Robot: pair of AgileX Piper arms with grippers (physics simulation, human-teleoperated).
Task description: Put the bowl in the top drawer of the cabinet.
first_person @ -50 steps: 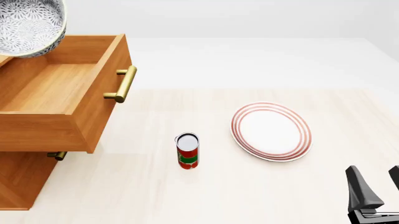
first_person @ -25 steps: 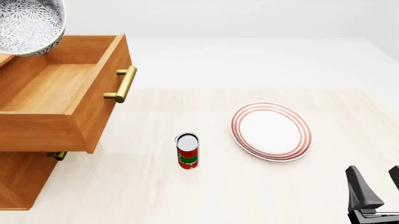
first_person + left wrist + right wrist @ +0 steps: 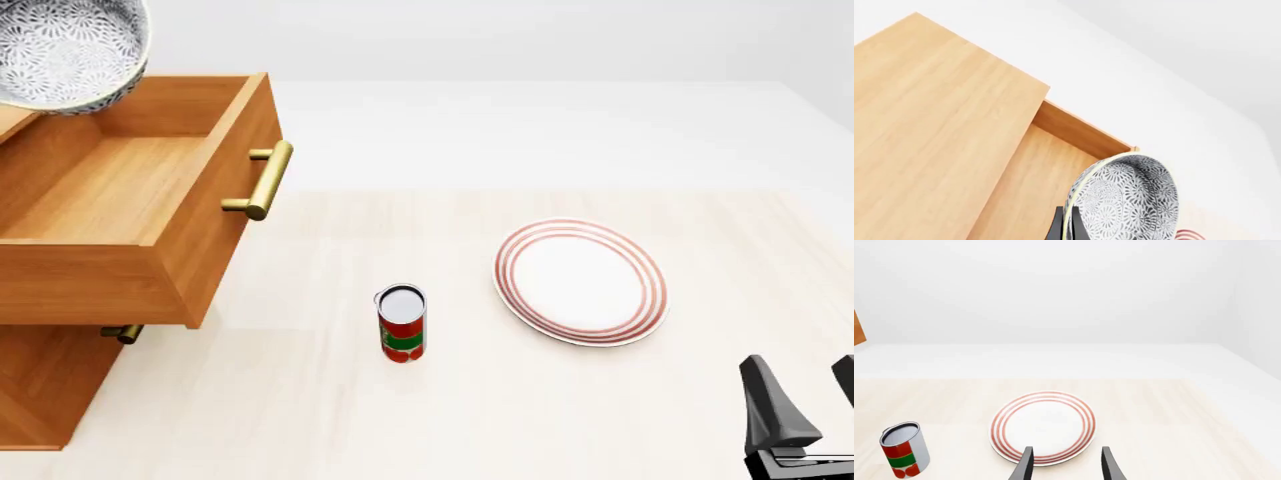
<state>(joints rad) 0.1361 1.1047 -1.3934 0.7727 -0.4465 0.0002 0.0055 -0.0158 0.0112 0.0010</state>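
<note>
Bowl: held high over the back of the open top drawer, at the cabinet top's edge.
Left tool: clamped on the bowl's rim, seemingly.
Right tool: parted, empty, low near the plate.
Can: upright on the bench.

Right gripper: matte black throughout, with two flat, blade-like fingers that taper toward rounded tips and widen toward a blocky black base behind them, where a thin pale line crosses the housing. In the right wrist view the same gripper shows as two slim dark prongs with lighter grey edges. Left gripper: only narrow black finger sections are visible; no cables, screws or markings can be made out.
</note>
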